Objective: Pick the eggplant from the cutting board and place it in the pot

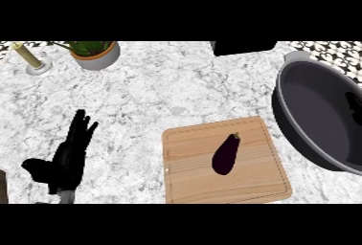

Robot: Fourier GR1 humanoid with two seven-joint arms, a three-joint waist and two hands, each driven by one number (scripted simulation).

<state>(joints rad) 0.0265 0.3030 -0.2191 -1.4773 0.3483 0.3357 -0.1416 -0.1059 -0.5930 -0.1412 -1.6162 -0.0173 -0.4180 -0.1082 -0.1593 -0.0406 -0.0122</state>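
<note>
**One eggplant on the board, one open hand off to the left**

The left hand [68, 155] shows at the lower left of the head view, fingers straight and pointing up the counter, thumb spread out to the side. It holds nothing and touches none of the objects (its dark shape lies over bare marble only). The right hand shows only in part, at the right edge over the pot.

The eggplant [225, 154] lies near the middle of the cutting board [262, 184], stem end pointing up and slightly right, clear of all the board's edges. The board sits at the lower centre, well apart from the left hand, with a stretch of bare counter [170, 91] between them. The board's right edge comes near the pot [284, 91], which fills the right side and runs off the view's right edge; its dark inside looks bare. Open counter spreads above the board up to the far objects.

Counted: one eggplant, one cutting board, one pot. Along the far edge stand one potted plant [94, 53], one candle in a holder [32, 60], and one dark block [243, 47] cut off by the top.
</note>
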